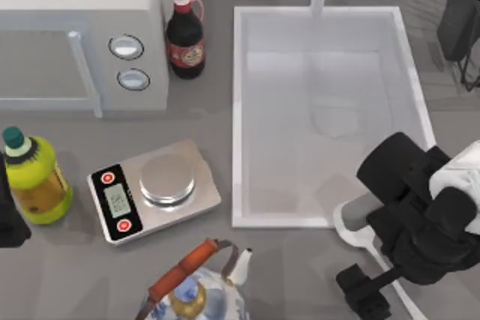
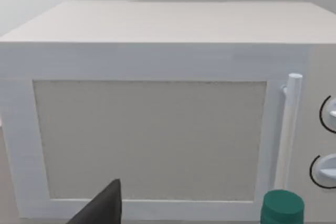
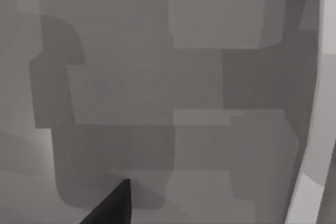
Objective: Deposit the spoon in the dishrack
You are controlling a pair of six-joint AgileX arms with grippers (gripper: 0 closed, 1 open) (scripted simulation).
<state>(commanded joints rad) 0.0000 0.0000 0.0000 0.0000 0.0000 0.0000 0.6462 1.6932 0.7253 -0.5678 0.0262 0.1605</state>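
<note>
Bench [image 1: 300, 275]: grey, crowded; a wide sweep risks knocking things over.
Sink [image 1: 238, 110]: big white basin at centre right; the spoon may drop in here if carried loosely across it.
Microwave [image 1: 82, 5]: at 10 o'clock, clear of the work.
Right arm: dark bulk at 4 o'clock, covering part of the spoon, so aim is hard to judge.
Dishrack [image 1: 431, 5]: dark wires at 2 o'clock, past the sink; thin gaps could let the spoon slip through.
Kettle [image 1: 199, 290]: at 6 o'clock, near the arm's swing.
Spoon [image 1: 352, 226]: white bowl on the bench at 4 o'clock, just beside the sink's near corner; thin handle, easily pinched off-centre and tilted.
Right pincer [image 1: 364, 294]: opening cannot be told.
Left pincer [image 1: 11, 222]: parked at 9 o'clock; opening cannot be told.
</note>
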